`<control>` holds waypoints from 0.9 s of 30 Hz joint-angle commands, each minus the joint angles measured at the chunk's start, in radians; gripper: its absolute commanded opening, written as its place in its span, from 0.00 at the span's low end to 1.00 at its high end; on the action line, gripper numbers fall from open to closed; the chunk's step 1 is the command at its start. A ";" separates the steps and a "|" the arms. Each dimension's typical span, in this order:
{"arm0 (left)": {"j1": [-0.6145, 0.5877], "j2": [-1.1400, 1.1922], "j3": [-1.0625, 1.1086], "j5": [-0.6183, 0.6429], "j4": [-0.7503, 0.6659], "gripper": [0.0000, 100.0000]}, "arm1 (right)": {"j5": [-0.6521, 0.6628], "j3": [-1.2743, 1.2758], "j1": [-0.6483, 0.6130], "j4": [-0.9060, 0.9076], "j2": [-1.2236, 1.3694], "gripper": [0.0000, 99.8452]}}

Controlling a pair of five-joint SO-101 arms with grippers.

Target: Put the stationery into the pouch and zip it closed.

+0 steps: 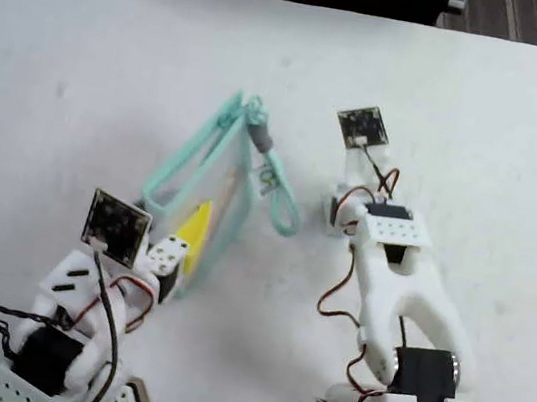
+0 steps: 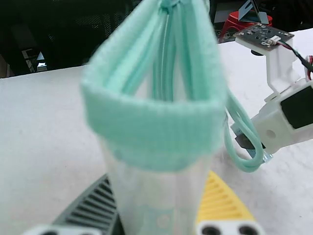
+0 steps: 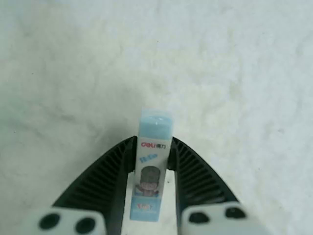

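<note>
A clear pouch (image 1: 201, 176) with mint green trim stands on edge on the white table, and its mouth (image 2: 156, 98) gapes open. My left gripper (image 2: 156, 198) is shut on the pouch's near end, with a grey finger (image 2: 93, 208) on one side and a yellow finger (image 2: 222, 205) on the other. The pouch's green wrist loop (image 1: 283, 203) lies toward the right arm (image 1: 390, 270). My right gripper (image 3: 151, 147) is shut on a light blue eraser (image 3: 152, 166) and holds it upright just above the table, beside the loop.
The white table (image 1: 484, 112) spreads bare behind and to both sides of the pouch. Its far edge meets a dark background. The right arm's wrist camera board (image 1: 364, 126) juts toward the pouch's zipper end (image 1: 258, 134).
</note>
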 commanded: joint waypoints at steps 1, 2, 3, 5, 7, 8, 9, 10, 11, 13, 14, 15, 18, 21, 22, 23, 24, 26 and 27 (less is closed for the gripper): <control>0.012 -0.004 -0.009 0.006 -0.003 0.19 | 0.009 -0.008 0.012 -0.016 -0.074 0.02; 0.012 -0.004 -0.009 0.008 0.000 0.22 | 0.009 -0.008 0.012 -0.013 -0.097 0.02; 0.012 -0.004 -0.008 0.009 0.003 0.24 | 0.009 -0.008 0.012 -0.010 -0.128 0.02; 0.012 -0.004 -0.008 0.009 0.003 0.23 | 0.009 -0.002 0.012 -0.002 -0.213 0.02; 0.012 -0.004 -0.008 0.009 0.003 0.23 | 0.009 -0.003 0.004 0.033 -0.302 0.02; 0.012 -0.004 -0.008 0.009 0.003 0.23 | 0.009 -0.005 0.001 0.047 -0.346 0.02; 0.012 -0.004 -0.008 0.009 0.003 0.23 | 0.009 -0.008 -0.012 0.059 -0.392 0.02; 0.012 -0.004 -0.008 0.009 0.003 0.23 | 0.009 -0.009 -0.025 0.068 -0.438 0.02; 0.012 -0.004 -0.008 0.009 0.002 0.23 | 0.011 -0.011 -0.036 0.070 -0.487 0.02; 0.019 -0.004 -0.008 0.009 -0.002 0.23 | 0.011 -0.011 -0.067 0.065 -0.591 0.02; 0.031 -0.004 -0.008 0.008 -0.002 0.23 | 0.011 -0.011 -0.087 0.064 -0.647 0.02; 0.045 -0.004 -0.008 0.006 0.000 0.23 | 0.011 -0.011 -0.111 0.062 -0.704 0.02; 0.071 -0.004 -0.003 0.006 0.002 0.23 | 0.011 -0.011 -0.214 0.065 -0.858 0.02; 0.071 -0.004 0.015 0.005 -0.012 0.23 | 0.011 -0.011 -0.344 0.070 -0.978 0.02; 0.071 -0.004 0.018 0.005 -0.018 0.23 | 0.011 -0.011 -0.387 0.070 -1.004 0.02; 0.071 -0.004 0.018 0.005 -0.020 0.23 | 0.011 -0.011 -0.427 0.068 -1.024 0.02; 0.071 -0.004 0.018 0.005 -0.020 0.23 | 0.011 -0.012 -0.463 0.064 -1.038 0.02; 0.071 -0.004 0.018 0.005 -0.020 0.23 | 0.011 -0.029 -0.518 0.062 -1.049 0.02; 0.071 -0.004 0.018 0.005 -0.020 0.23 | 0.011 -0.044 -0.538 0.065 -1.046 0.02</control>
